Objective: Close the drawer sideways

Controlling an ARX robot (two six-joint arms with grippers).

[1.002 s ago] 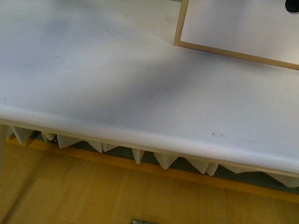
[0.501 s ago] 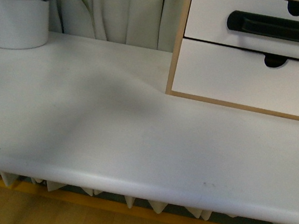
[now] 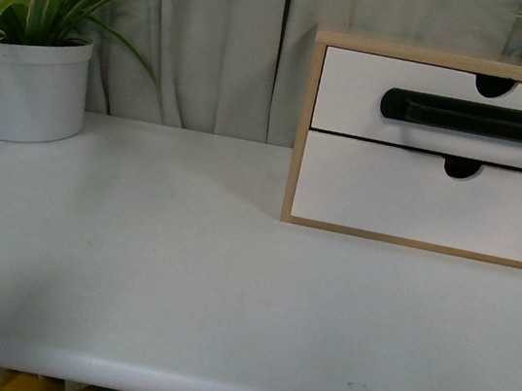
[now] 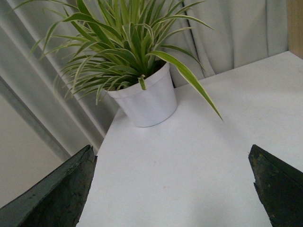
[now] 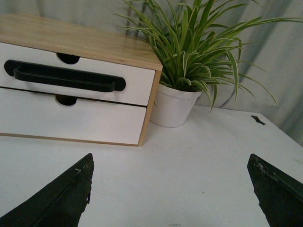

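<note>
Drawer (image 3: 353, 106) white, flat-fronted; black bar handle (image 3: 484, 120); half-round top notch (image 3: 494, 86).

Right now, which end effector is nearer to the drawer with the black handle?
Right. The right end effector faces the drawer front; the left end effector faces the plant pot well left of it.

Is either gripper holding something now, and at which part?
Nothing is held. The left gripper and the right gripper are both open and empty; neither touches the drawer.
</note>
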